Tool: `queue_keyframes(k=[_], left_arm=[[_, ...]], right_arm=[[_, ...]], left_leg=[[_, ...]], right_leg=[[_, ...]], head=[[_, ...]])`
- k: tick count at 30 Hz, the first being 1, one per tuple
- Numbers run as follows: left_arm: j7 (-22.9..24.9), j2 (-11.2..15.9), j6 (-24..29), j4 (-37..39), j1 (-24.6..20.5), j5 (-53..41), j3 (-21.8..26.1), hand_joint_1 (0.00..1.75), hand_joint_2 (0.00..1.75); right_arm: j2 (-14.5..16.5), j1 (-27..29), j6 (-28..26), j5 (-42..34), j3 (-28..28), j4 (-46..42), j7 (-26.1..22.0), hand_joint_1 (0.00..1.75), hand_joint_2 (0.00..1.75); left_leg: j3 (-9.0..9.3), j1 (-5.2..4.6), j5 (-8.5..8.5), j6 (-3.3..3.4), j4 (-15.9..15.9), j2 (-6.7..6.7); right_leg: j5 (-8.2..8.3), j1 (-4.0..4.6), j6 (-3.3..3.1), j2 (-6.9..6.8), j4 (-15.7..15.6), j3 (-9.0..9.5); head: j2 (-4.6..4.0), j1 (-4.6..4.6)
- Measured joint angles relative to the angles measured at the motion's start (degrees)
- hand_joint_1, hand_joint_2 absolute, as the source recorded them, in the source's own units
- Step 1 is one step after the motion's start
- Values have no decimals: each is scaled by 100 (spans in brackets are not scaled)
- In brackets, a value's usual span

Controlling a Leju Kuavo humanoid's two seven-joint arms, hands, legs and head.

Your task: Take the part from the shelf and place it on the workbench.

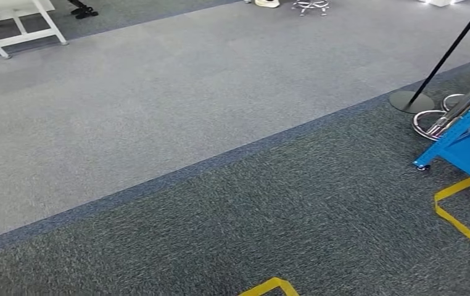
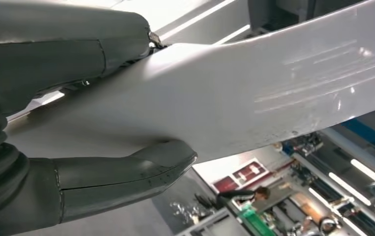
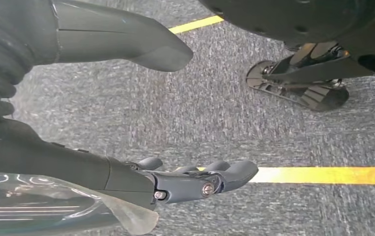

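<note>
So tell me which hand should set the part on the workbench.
Left, most likely. The left hand grips the white part between thumb and fingers; the right hand hangs open over the carpet, holding nothing.

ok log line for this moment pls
left hand: grips white part | right hand: open, hanging above carpet | head view: carpet, blue cart, no workbench

White part overruns the left wrist frame; its ends unseen. Blue frame cut by head view's right edge.
</note>
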Motion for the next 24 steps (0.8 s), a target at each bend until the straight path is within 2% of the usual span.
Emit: queue_keyframes(k=[2, 7, 8, 9, 10, 11, 12, 13, 14, 15, 16, 17, 18, 19, 21, 22, 23, 24], left_arm=[[-33, 0, 1, -1, 10, 4, 0, 175, 175], [-35, 0, 1, -1, 12, 5, 0, 175, 175], [-59, -1, 1, -3, 19, 20, -1, 175, 175], [-112, -3, 0, -6, 22, 55, -11, 175, 175], [-169, -5, -1, -6, 25, 91, -24, 175, 175], [-226, -7, -2, -6, 28, 128, -37, 175, 175], [-261, -9, -2, -4, 22, 151, -49, 175, 175], [-268, -8, -3, -2, 21, 156, -54, 175, 175], [-272, -8, -3, -2, 21, 158, -56, 175, 175], [-276, -8, -3, -1, 24, 160, -60, 175, 175], [-280, -8, -2, 0, 30, 163, -64, 175, 175], [-283, -9, -1, 1, 38, 166, -67, 175, 175], [-285, -9, 0, 1, 43, 169, -68, 175, 175], [-287, -8, 1, 1, 41, 172, -69, 175, 175], [-291, -7, -1, 2, 29, 172, -74, 175, 175], [-292, -7, -1, 3, 25, 173, -78, 175, 175], [-293, -7, -1, 5, 25, 174, -81, 175, 175], [-295, -7, -2, 7, 27, 176, -85, 175, 175]], right_arm=[[0, -5, -1, -6, 0, 0, 0, 0, 175], [0, -5, -2, -6, 0, 0, 0, 0, 175], [0, -13, -4, -12, 0, 0, 0, 0, 175], [0, -14, -3, -27, 1, 0, 1, 0, 175], [-1, -10, -3, -44, 1, 0, 2, 0, 175], [-1, -6, -2, -61, 1, 0, 3, 0, 175], [-1, 7, 1, -72, 1, 0, 5, 0, 175], [-1, 10, -1, -74, 0, 0, 5, 0, 175], [-1, 9, -1, -74, 0, 0, 5, 0, 175], [0, 8, -1, -74, 0, 0, 7, 0, 175], [0, 6, -1, -74, 0, 0, 7, 0, 175], [0, 4, -1, -74, 0, 0, 9, 0, 175], [0, 4, -1, -74, 0, 0, 9, 0, 175], [-1, 6, -1, -74, 0, 0, 8, 0, 175], [-2, 21, -2, -75, 0, 1, 9, 0, 175], [-2, 28, -3, -75, 0, 3, 10, 0, 175], [-2, 31, -3, -76, 0, 6, 11, 0, 175], [-2, 29, -4, -77, 0, 9, 11, 0, 175]], left_leg=[[-19, -10, 6, 13, 1, -50], [-19, -11, 6, 13, 1, -54], [-2, 8, 39, 29, -46, -92], [10, 27, 85, 56, -104, -180], [21, 56, 130, 76, -149, -347], [25, 91, 167, 81, -172, -536], [-5, 100, 162, 59, -125, -705], [-45, 111, 149, 23, -53, -841], [-90, 116, 141, -15, 1, -911], [-133, 119, 152, -50, 30, -975], [-166, 129, 179, -82, 36, -1041], [-193, 135, 185, -114, 43, -1033], [-231, 134, 133, -146, 98, -937], [-295, 133, 7, -175, 246, -794], [-514, 149, -420, -225, 864, -503], [-631, 168, -614, -246, 1233, -458], [-696, 185, -724, -259, 1498, -441], [-671, 196, -728, -266, 1572, -433]], right_leg=[[-1, -9, 16, -48, -5, 15], [-1, -9, 17, -52, -8, 18], [-16, -12, 36, -45, -11, 37], [-201, -13, 60, 131, 321, -102], [-234, -25, 102, 317, 534, -206], [-196, -48, 153, 567, 573, -234], [-170, -67, 187, 875, 589, -267], [23, -89, 197, 999, 272, -147], [62, -94, 180, 1096, 76, -66], [34, -83, 143, 1116, 56, -56], [42, -76, 94, 1051, 56, -56], [67, -76, 53, 973, 49, -63], [96, -79, 13, 896, 39, -64], [127, -82, -23, 810, 28, -77], [171, -66, -70, 633, 21, -115], [188, -51, -81, 537, 22, -141], [203, -39, -87, 445, 23, -167], [217, -31, -87, 356, 23, -193]], head=[[0, -1], [0, -2], [0, -2], [0, 7], [0, 15], [0, 25], [0, 36], [0, 33], [0, 33], [0, 31], [0, 27], [0, 29], [0, 14], [0, -2], [0, -38], [0, -41], [0, -43], [0, -42]])
